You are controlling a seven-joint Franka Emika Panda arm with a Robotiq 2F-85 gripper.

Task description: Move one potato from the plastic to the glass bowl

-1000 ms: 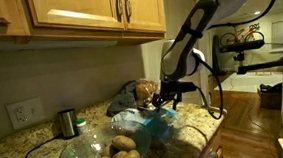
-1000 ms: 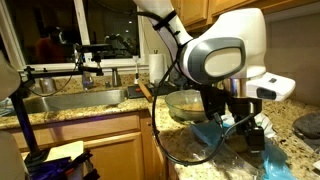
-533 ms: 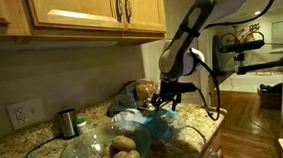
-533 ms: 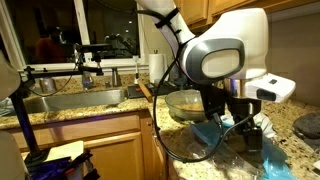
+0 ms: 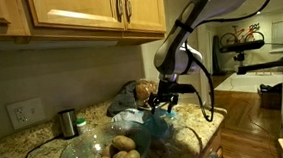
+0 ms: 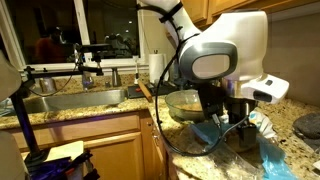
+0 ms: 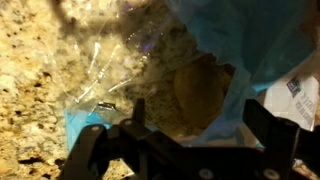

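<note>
The light-blue crinkly plastic (image 7: 255, 50) lies on the granite counter and fills the wrist view, with a brown potato (image 7: 200, 88) inside it. My gripper (image 7: 200, 122) is open just above it, one finger on each side of the potato, not touching it. In both exterior views the gripper (image 5: 163, 104) (image 6: 236, 124) hangs low over the plastic (image 5: 153, 124) (image 6: 212, 134). The large clear glass bowl (image 5: 86, 145) (image 6: 184, 104) stands beside the plastic and holds several potatoes (image 5: 122, 148).
A small white bottle with a green lid (image 5: 67, 122) stands by the wall. A sink (image 6: 70, 102) lies along the counter. Wooden cabinets (image 5: 87, 13) hang overhead. A brown object (image 5: 140, 90) sits behind the plastic. More blue plastic (image 6: 272, 160) lies near the counter's edge.
The arm has shifted a little towards the glass bowl. The gripper stays open.
</note>
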